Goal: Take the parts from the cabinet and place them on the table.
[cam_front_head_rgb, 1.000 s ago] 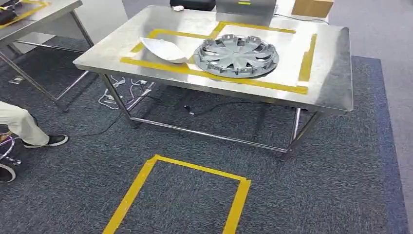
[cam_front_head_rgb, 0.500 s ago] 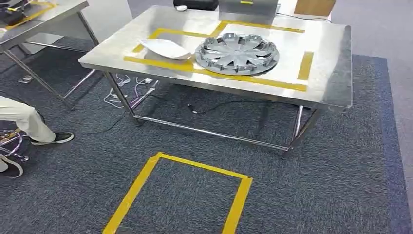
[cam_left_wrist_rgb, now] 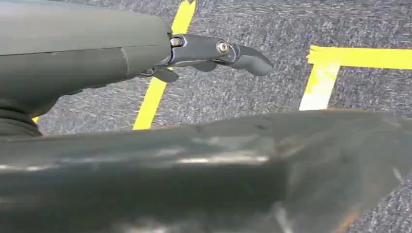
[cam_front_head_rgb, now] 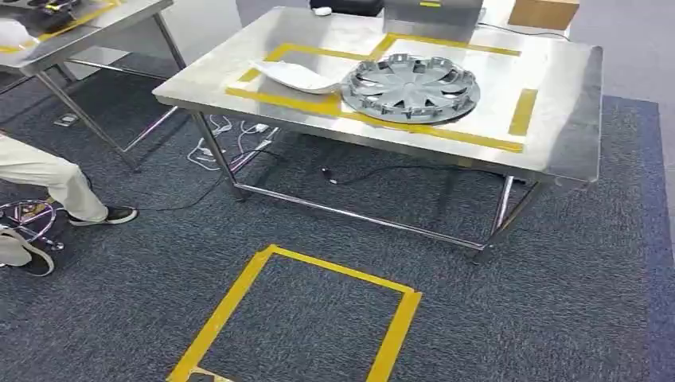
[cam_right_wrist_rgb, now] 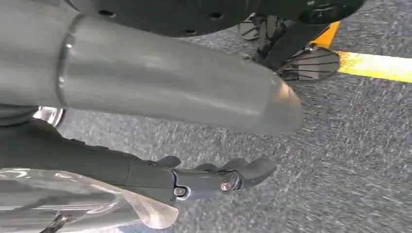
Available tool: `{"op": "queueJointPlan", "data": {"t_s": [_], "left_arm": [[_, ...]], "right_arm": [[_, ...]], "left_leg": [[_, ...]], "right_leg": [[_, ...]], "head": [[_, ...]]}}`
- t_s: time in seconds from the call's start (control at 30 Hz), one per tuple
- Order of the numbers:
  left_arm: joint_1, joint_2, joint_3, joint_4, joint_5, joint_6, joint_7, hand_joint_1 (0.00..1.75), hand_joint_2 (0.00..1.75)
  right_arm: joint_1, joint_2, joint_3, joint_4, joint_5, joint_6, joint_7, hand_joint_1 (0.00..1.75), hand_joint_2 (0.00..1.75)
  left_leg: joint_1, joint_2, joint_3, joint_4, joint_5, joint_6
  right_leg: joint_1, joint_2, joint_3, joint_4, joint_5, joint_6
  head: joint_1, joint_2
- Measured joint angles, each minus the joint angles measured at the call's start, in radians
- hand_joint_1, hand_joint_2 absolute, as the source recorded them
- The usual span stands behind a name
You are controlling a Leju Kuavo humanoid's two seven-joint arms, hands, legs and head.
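Note:
A grey wheel cover lies flat on the steel table, inside a yellow tape outline. A white curved part lies just left of it, touching the tape. In the left wrist view my left hand hangs above the carpet, its dark fingers stretched out with nothing in them. In the right wrist view my right hand also hangs over the carpet, and its fingers reach forward with nothing between them.
A yellow tape square marks the carpet in front of the table. A second steel table stands at the far left. A seated person's leg and a chrome stool are at the left edge. Cables lie under the table.
The whole picture has slid to the right, so the camera has turned left. The wheel cover and the white part have not moved on the table.

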Motion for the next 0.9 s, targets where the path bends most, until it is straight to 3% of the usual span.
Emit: {"op": "queueJointPlan", "data": {"t_s": [0.07,0.1,0.13,0.17,0.2,0.23,0.27,0.3,0.33,0.37,0.4,0.5,0.53,0.57,0.6,0.67,0.7,0.73,0.77,0.83,0.87,0.9], "left_arm": [[-0.003,0.0,0.0,0.0,0.0,0.0,0.0,0.0,0.0],[0.002,0.001,0.0,0.0,-0.001,0.001,0.0,0.0,0.0],[0.0,0.001,0.0,0.0,-0.003,0.002,0.0,0.0,0.0],[-0.002,0.0,0.0,0.0,-0.004,0.002,0.0,0.0,0.0],[-0.001,0.0,0.0,0.0,-0.004,0.002,0.0,0.0,0.0],[0.001,0.001,0.0,0.0,-0.004,0.002,0.0,0.0,0.0],[0.001,0.001,0.0,0.0,-0.005,0.002,0.0,0.0,0.0],[0.0,0.001,0.0,0.0,-0.006,0.002,0.0,0.0,0.0],[-0.002,0.0,0.0,0.0,-0.008,0.002,0.0,0.0,0.0],[-0.003,0.0,0.0,0.0,-0.008,0.002,0.0,0.0,0.0],[-0.006,0.001,0.0,0.0,-0.009,0.002,0.0,0.0,0.0],[-0.001,0.002,0.0,0.0,-0.01,0.002,0.002,0.0,0.0],[-0.001,0.003,0.0,0.0,-0.01,0.002,0.002,0.0,0.0],[0.0,0.003,0.0,0.0,-0.01,0.003,0.002,0.0,0.0],[-0.002,0.003,0.0,0.0,-0.01,0.003,0.005,0.0,0.0],[-0.004,0.003,0.0,0.0,-0.01,0.003,0.007,0.0,0.0],[-0.003,0.003,0.0,0.0,-0.01,0.003,0.008,0.0,0.0],[0.0,0.004,0.0,0.0,-0.01,0.003,0.011,0.0,0.0],[0.002,0.004,0.0,0.0,-0.01,0.003,0.015,0.0,0.0],[0.004,0.006,0.0,0.0,-0.01,0.003,0.016,0.0,0.0],[0.003,0.006,0.0,0.0,-0.01,0.003,0.016,0.0,0.0],[-0.001,0.006,0.0,0.0,-0.01,0.003,0.016,0.0,0.0]], "right_arm": [[0.0,0.0,0.0,0.0,0.0,0.0,0.0,0.0,0.0],[-0.003,0.0,0.0,0.002,0.002,0.0,0.0,0.0,0.0],[-0.005,-0.001,0.003,0.004,0.007,0.0,0.0,0.0,0.0],[-0.003,-0.003,0.007,0.005,0.011,0.0,0.0,0.0,0.0],[-0.003,-0.003,0.008,0.006,0.014,0.0,0.0,0.0,0.0],[-0.003,-0.003,0.009,0.008,0.017,0.0,0.001,0.0,0.0],[-0.003,-0.004,0.01,0.009,0.019,0.0,0.001,0.0,0.0],[-0.004,-0.004,0.011,0.009,0.019,-0.001,0.002,0.0,0.0],[-0.004,-0.005,0.013,0.01,0.021,0.0,0.002,0.0,0.0],[-0.005,-0.005,0.014,0.01,0.022,0.0,0.002,0.0,0.0],[-0.007,-0.006,0.017,0.013,0.022,0.002,0.003,0.0,0.0],[-0.008,-0.006,0.02,0.013,0.026,0.006,0.004,0.0,0.0],[-0.008,-0.006,0.023,0.014,0.028,0.011,0.003,0.0,0.0],[-0.009,-0.006,0.024,0.014,0.029,0.013,0.003,0.0,0.0],[-0.008,-0.006,0.024,0.015,0.031,0.014,0.003,0.0,0.0],[-0.006,-0.007,0.025,0.018,0.036,0.015,0.003,0.0,0.0],[-0.006,-0.008,0.025,0.018,0.038,0.015,0.004,0.0,0.0],[-0.007,-0.008,0.026,0.018,0.04,0.015,0.004,0.0,0.0],[-0.008,-0.008,0.026,0.019,0.044,0.015,0.004,0.0,0.0],[-0.01,-0.008,0.029,0.019,0.047,0.016,0.004,0.0,0.0],[-0.011,-0.008,0.032,0.02,0.048,0.016,0.004,0.0,0.0],[-0.01,-0.008,0.034,0.02,0.048,0.016,0.004,0.0,0.0]], "left_leg": [[0.0,-0.01,-0.007,-0.003,0.004,0.007],[-0.001,-0.029,-0.014,-0.007,0.008,0.019],[0.008,-0.046,-0.013,-0.017,0.022,0.038],[0.005,-0.064,-0.021,-0.016,0.025,0.042],[0.005,-0.073,-0.022,-0.015,0.026,0.043],[0.005,-0.081,-0.021,-0.013,0.026,0.043],[0.005,-0.09,-0.021,-0.011,0.026,0.042],[0.005,-0.101,-0.021,-0.008,0.026,0.042],[0.005,-0.11,-0.022,-0.004,0.024,0.04],[0.003,-0.117,-0.025,-0.002,0.024,0.035],[-0.001,-0.125,-0.033,0.007,0.024,0.029],[0.006,-0.146,-0.043,0.002,0.036,0.009],[0.007,-0.149,-0.047,0.008,0.031,0.005],[0.005,-0.115,-0.056,0.033,0.008,-0.003],[0.008,-0.092,-0.084,0.099,-0.036,-0.011],[0.013,-0.079,-0.154,0.26,-0.108,-0.021],[0.016,-0.078,-0.177,0.313,-0.123,-0.024],[0.019,-0.076,-0.176,0.316,-0.11,-0.026],[0.021,-0.074,-0.153,0.272,-0.076,-0.027],[0.022,-0.05,-0.062,0.092,0.011,-0.023],[0.018,-0.001,-0.028,0.021,0.024,-0.018],[0.007,0.012,-0.024,0.005,0.014,-0.01]], "right_leg": [[0.001,-0.009,-0.006,0.002,0.001,0.007],[0.0,-0.027,0.0,-0.003,0.002,0.018],[-0.004,0.038,-0.045,0.088,-0.069,0.031],[-0.007,0.054,-0.138,0.288,-0.152,0.036],[-0.007,0.054,-0.158,0.324,-0.153,0.037],[-0.007,0.055,-0.152,0.309,-0.13,0.037],[-0.007,0.056,-0.125,0.25,-0.087,0.035],[-0.008,0.062,-0.084,0.164,-0.039,0.033],[-0.01,0.087,-0.036,0.063,0.006,0.028],[-0.01,0.125,-0.019,0.024,-0.003,0.024],[-0.014,0.122,-0.015,0.002,-0.006,0.023],[-0.008,0.103,-0.011,0.008,0.001,0.01],[-0.017,0.089,-0.008,-0.002,0.008,0.001],[-0.016,0.079,-0.006,-0.004,0.009,-0.002],[-0.015,0.065,-0.007,-0.003,0.008,-0.007],[-0.014,0.038,-0.008,-0.003,0.007,-0.008],[-0.014,0.025,-0.008,-0.002,0.006,-0.008],[-0.014,0.013,-0.007,-0.002,0.005,-0.008],[-0.014,0.002,-0.006,-0.002,0.004,-0.007],[-0.014,-0.017,0.001,-0.002,0.0,-0.001],[-0.011,-0.024,0.003,-0.002,-0.003,0.003],[-0.003,-0.033,0.002,0.004,-0.007,0.01]], "head": [[0.003,0.0],[0.001,0.0],[0.012,0.0],[0.012,0.0],[0.011,0.0],[0.01,0.0],[0.011,0.0],[0.011,0.0],[0.012,0.0],[0.012,0.0],[0.009,0.0],[0.01,0.0],[0.011,0.0],[0.008,0.0],[0.001,0.0],[0.002,0.0],[0.001,0.0],[0.001,0.0],[0.002,0.0],[0.001,0.0],[0.001,0.0],[-0.001,0.0]]}}
